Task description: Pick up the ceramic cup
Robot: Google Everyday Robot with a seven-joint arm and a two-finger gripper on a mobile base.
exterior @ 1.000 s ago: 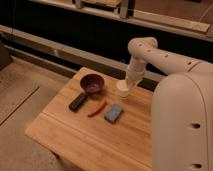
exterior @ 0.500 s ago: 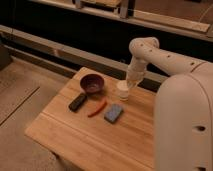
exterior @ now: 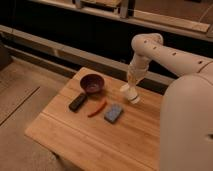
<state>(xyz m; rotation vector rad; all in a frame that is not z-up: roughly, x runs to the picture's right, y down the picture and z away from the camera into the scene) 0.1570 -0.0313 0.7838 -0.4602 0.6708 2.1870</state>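
Note:
The ceramic cup (exterior: 134, 98) is a small white round cup held tilted in my gripper above the wooden table (exterior: 100, 137), near its far edge and to the right of the dark bowl. My gripper (exterior: 130, 89) hangs straight down from the white arm (exterior: 145, 50) and is right at the cup, covering its upper right part. Where the gripper ends and the cup begins is hard to separate.
A dark reddish-brown bowl (exterior: 92, 83) stands at the table's far left. In front of it lie a black oblong object (exterior: 78, 102), a red chili-like item (exterior: 97, 108) and a blue-grey sponge-like block (exterior: 114, 113). The robot's white body (exterior: 187, 125) fills the right side.
The gripper has risen slightly. The other objects have not moved.

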